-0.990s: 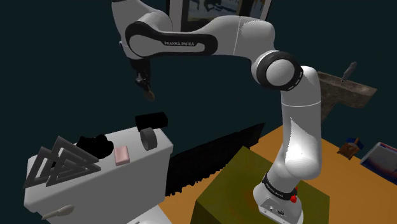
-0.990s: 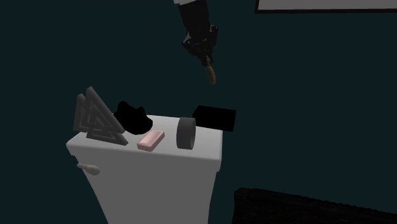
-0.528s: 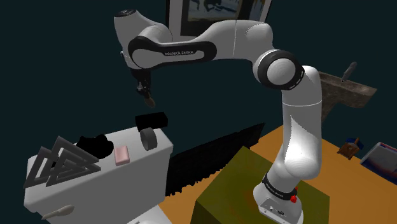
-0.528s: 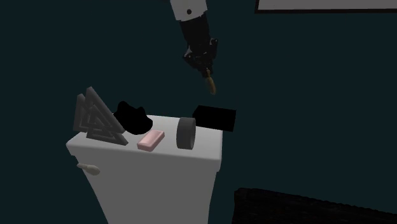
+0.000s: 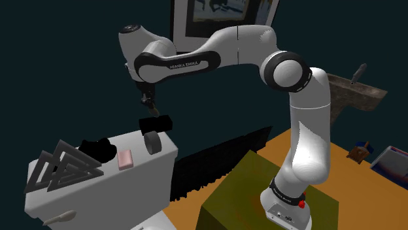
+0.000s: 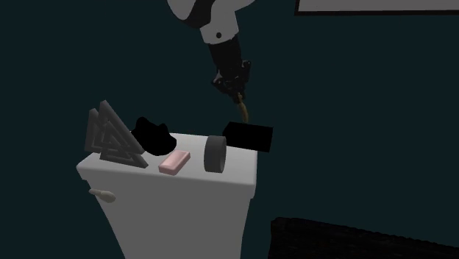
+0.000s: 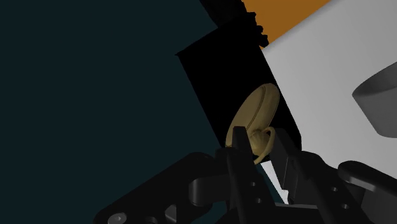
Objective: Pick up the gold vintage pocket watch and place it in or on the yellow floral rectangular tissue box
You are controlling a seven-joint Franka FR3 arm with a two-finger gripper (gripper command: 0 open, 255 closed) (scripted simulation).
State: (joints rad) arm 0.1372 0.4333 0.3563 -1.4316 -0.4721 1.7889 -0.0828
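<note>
The small gold round pocket watch (image 7: 254, 119) is in the air, clamped between the two fingers of the black gripper (image 7: 257, 143), which grip it at its ring end. The watch hangs down from the fingers, tilted, just above the black rectangular box (image 6: 248, 136); whether it touches the box I cannot tell. The box lies at the back edge of the white block's (image 6: 176, 193) top, at the corner on the second exterior view's right. Just in front of the box, a dark grey ring (image 6: 214, 154) stands on its edge. Beside it lies a pink flat bar (image 6: 174, 162), then a black shapeless lump (image 6: 151, 135). A grey triangular frame (image 6: 110, 136) is at the opposite end.
</note>
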